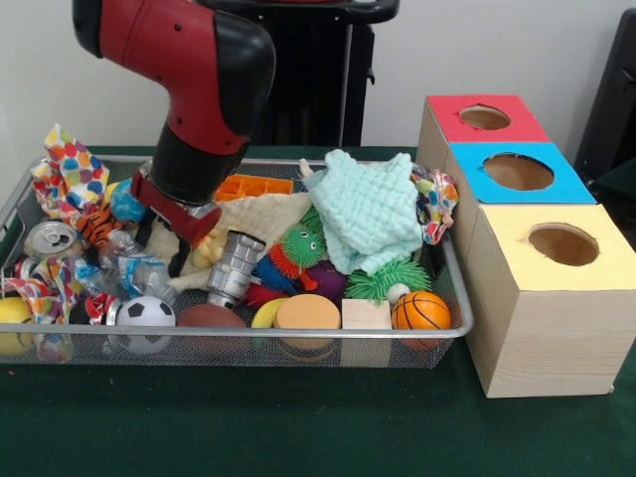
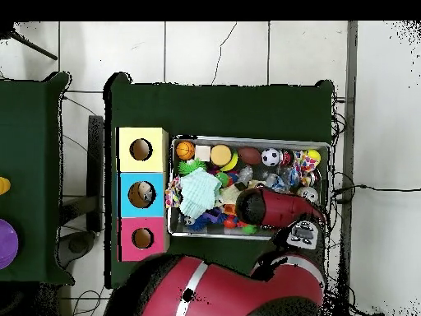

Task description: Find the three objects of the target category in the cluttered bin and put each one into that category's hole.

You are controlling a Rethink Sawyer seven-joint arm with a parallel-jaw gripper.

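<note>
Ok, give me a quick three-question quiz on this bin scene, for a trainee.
1. True or false: the basketball lies at the end of the bin nearest the boxes.
2. Which box stands nearest the camera in the front view? A red, B blue, C yellow.
3. Fill in: the tool is down in the bin beside the ____ metal cylinder.

Key: 1 true. 2 C, the yellow box. 3 silver.
</note>
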